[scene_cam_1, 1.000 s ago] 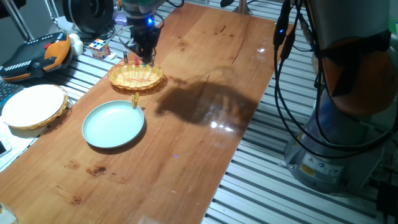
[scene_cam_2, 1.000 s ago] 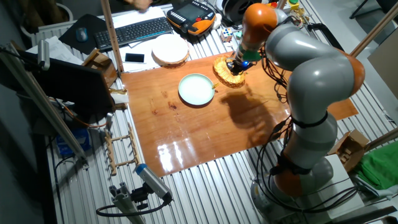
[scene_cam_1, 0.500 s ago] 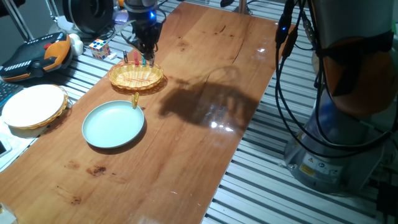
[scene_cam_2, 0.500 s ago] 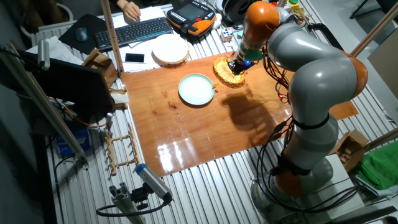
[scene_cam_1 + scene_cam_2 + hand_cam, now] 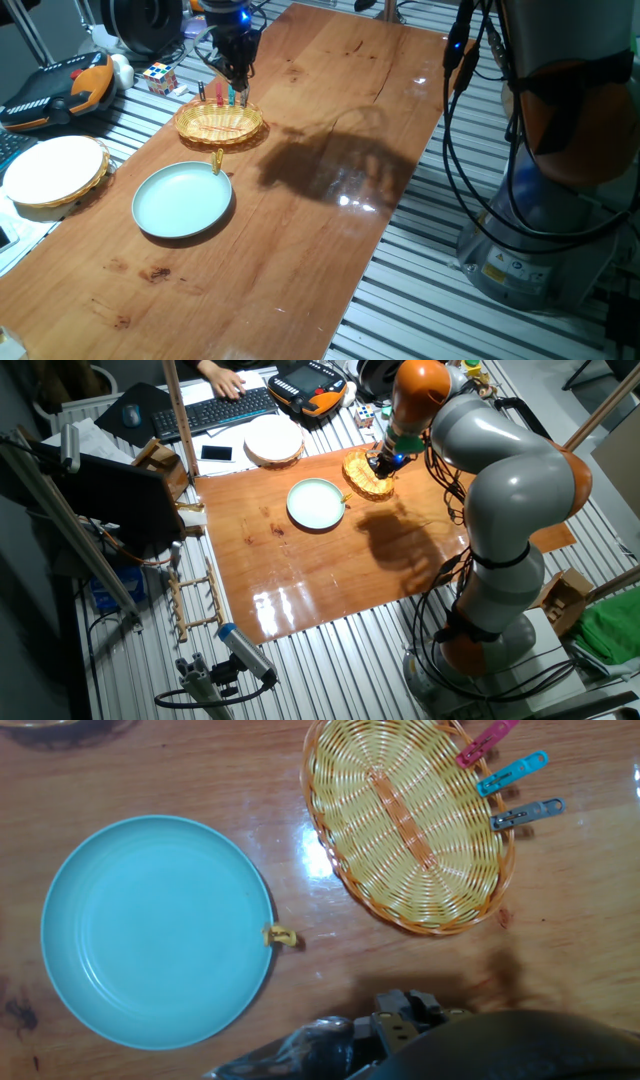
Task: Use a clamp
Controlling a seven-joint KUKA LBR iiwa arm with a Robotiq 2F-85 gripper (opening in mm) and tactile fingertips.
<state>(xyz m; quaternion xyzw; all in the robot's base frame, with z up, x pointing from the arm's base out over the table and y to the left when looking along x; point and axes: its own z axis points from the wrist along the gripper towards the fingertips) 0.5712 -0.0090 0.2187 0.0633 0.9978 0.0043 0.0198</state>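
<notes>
The clamp is a tiny yellow clip (image 5: 217, 160) standing clipped on the far rim of the light blue plate (image 5: 160, 215). In the hand view the clamp (image 5: 280, 935) sits on the right rim of the plate (image 5: 80, 930). My gripper (image 5: 233, 80) hangs above the far rim of the wicker basket (image 5: 205, 127), apart from the clamp. Nothing shows between its fingers, and I cannot make out the gap between them. Pink (image 5: 487, 742), blue (image 5: 512, 773) and grey (image 5: 527, 813) pegs are clipped on the rim of the basket (image 5: 350, 820).
A white disc in a wicker tray (image 5: 55, 170) lies left of the plate. A Rubik's cube (image 5: 160, 76) and an orange-black pendant (image 5: 60, 85) lie off the table's left edge. The table's right edge (image 5: 400, 210) borders metal slats.
My gripper has risen from the basket's far rim and shifted slightly away. The coloured pegs on that rim now show below it. The yellow clamp has not moved.
</notes>
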